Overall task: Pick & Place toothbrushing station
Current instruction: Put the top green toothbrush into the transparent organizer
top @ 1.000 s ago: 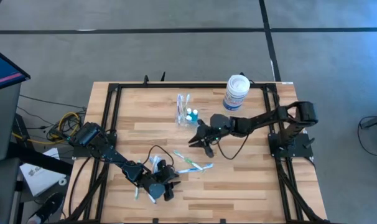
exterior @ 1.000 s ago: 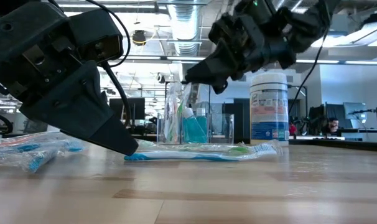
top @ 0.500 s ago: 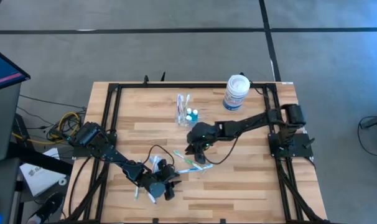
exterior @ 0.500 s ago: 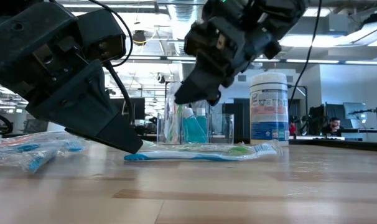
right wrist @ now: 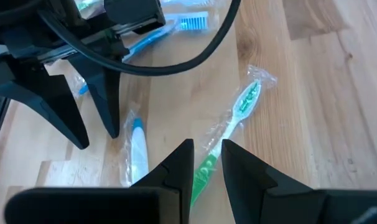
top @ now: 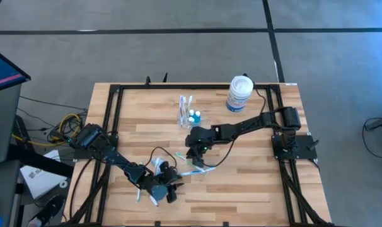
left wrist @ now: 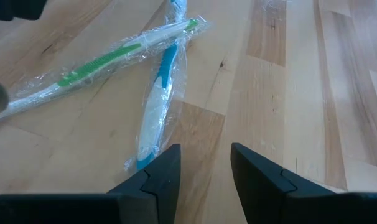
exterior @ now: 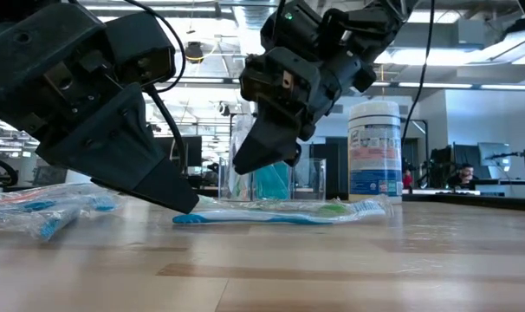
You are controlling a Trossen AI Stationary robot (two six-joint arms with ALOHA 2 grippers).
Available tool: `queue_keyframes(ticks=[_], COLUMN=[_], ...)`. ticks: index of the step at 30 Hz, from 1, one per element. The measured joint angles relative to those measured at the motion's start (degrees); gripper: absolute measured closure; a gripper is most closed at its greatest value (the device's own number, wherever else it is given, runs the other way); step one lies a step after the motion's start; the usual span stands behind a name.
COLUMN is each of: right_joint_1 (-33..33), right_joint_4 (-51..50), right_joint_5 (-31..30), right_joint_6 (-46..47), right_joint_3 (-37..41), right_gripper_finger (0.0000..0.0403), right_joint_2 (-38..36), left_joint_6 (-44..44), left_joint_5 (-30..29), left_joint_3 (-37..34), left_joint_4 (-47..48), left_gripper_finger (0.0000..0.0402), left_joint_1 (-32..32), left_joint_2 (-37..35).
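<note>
Toothbrushing station (top: 186, 112) stands behind the right pincer (top: 196, 161), whose fingers hang slightly apart and empty over the green toothbrush (right wrist: 233, 128) running lengthwise beneath them, left pincer (top: 172, 187) farther off, also parted and empty.

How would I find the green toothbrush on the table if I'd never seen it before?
Start at the tall white jar at the table's back edge, then come forward past the clear organizer to the right gripper. The green toothbrush lies in clear wrap beneath it, crossing a blue toothbrush; it has a green handle.
</note>
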State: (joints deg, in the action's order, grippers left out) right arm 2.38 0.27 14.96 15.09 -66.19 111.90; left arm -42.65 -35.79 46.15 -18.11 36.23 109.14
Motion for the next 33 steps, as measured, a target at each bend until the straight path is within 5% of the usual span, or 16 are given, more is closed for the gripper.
queue_keyframes(ticks=[33], right_joint_1=[2.85], right_joint_4=[1.91], right_joint_5=[-6.52], right_joint_6=[1.49], right_joint_3=[-1.14], right_gripper_finger=[0.0328], right_joint_2=[0.94], left_joint_6=[0.37], left_joint_5=[0.0], left_joint_3=[-0.02], left_joint_4=[-0.24], left_gripper_finger=[0.0264], left_joint_1=[0.0], left_joint_2=[0.0])
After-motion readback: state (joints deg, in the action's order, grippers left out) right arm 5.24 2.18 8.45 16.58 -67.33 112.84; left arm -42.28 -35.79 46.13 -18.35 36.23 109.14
